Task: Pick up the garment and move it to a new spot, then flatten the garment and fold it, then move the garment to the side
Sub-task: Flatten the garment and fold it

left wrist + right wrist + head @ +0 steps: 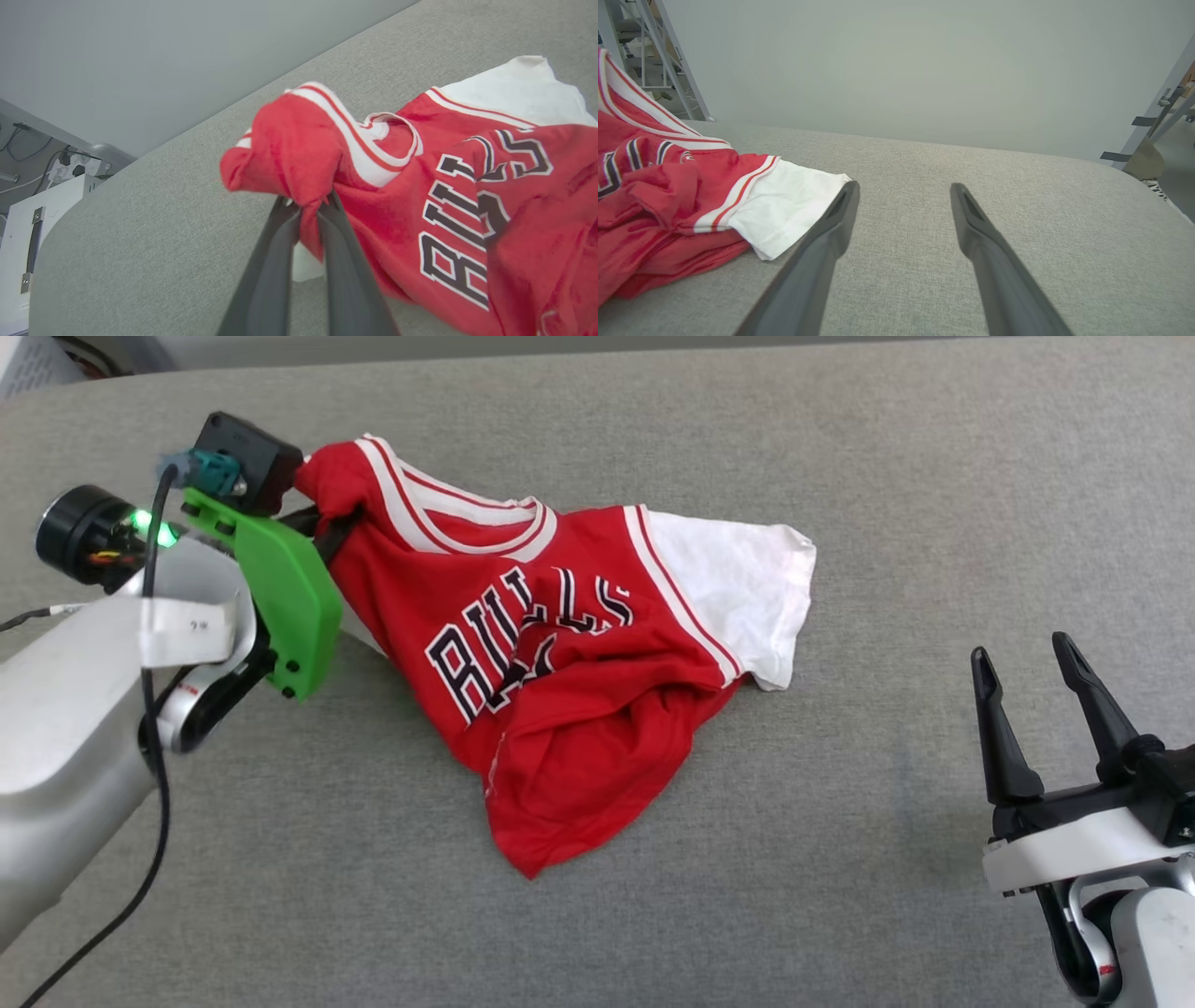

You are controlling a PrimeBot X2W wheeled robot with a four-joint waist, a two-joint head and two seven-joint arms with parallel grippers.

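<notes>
The left gripper is clamped on the garment at its raised shoulder; the long axis runs from far collar to near hem. The right gripper stands wide, right of the garment.

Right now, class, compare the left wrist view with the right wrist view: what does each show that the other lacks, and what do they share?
Left wrist view: the left gripper, shut on a bunched red fold near the striped trim of the red jersey-style T-shirt, and a white cabinet past the surface's edge. Right wrist view: the right gripper, open and holding nothing, with metal shelving behind. Both: the shirt, its white sleeve and the grey fabric surface.
</notes>
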